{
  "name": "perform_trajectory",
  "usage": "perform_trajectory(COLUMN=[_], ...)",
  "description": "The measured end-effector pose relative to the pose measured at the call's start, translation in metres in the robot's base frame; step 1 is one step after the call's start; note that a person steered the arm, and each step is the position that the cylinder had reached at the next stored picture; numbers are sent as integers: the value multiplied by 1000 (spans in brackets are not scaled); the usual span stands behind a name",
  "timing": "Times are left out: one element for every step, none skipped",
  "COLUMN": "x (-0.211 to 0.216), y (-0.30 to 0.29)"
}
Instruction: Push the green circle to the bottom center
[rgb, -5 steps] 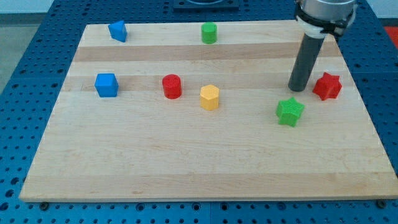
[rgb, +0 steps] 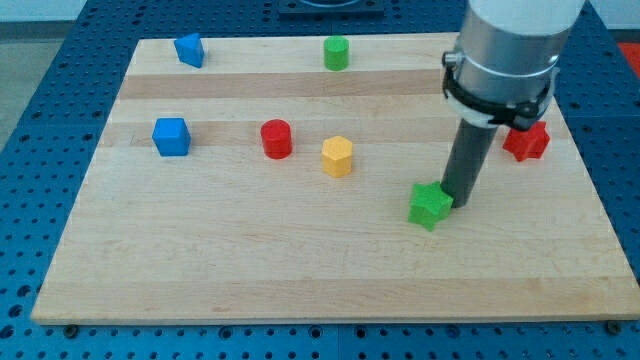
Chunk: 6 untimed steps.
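The green circle (rgb: 336, 52) stands near the board's top edge, around the middle of the view. My tip (rgb: 459, 203) is far from it, low on the view's right side. The tip touches the right side of a green star (rgb: 429, 205). The rod and the arm above it hide part of the red star (rgb: 527, 141).
A blue block (rgb: 189, 48) sits at the top left and a blue cube (rgb: 171, 136) at the left. A red cylinder (rgb: 276, 139) and a yellow hexagon (rgb: 337, 156) stand mid-board. The wooden board (rgb: 300, 270) lies on a blue perforated table.
My tip moved down the view and a little left. It pushed the green star left and down the view. The green circle has not moved.
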<state>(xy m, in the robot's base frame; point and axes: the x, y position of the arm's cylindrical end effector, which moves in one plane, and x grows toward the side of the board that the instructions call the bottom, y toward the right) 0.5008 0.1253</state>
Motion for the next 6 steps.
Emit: perform_trajectory(x=[14,22,36,52,69,73], y=[-22,-50,-67,-84,-98,-124])
